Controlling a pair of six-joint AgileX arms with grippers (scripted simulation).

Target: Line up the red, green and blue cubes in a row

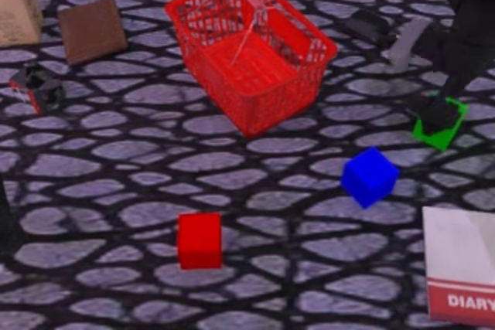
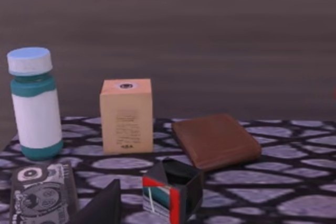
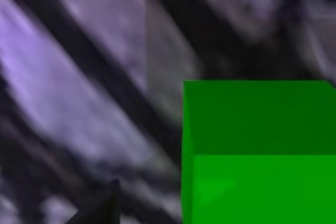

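The green cube (image 1: 444, 130) sits at the right of the table, partly covered from above by my right gripper (image 1: 435, 112). In the right wrist view the green cube (image 3: 260, 150) looms very close; one dark fingertip (image 3: 102, 208) stands beside it with a gap between them, so the gripper is open around nothing. The blue cube (image 1: 370, 177) rests left of and nearer than the green one. The red cube (image 1: 199, 240) lies in the front middle. My left arm (image 1: 4, 226) is parked at the left edge; its fingertip (image 2: 107, 203) shows wide of centre, gripper open.
A large red mesh basket (image 1: 251, 48) stands at the back middle. A brown wallet (image 1: 91, 30), beige box (image 1: 17, 9) and black-and-red block (image 1: 36, 86) occupy the back left, with a white-capped teal bottle (image 2: 34, 103). A diary book (image 1: 464, 268) lies front right.
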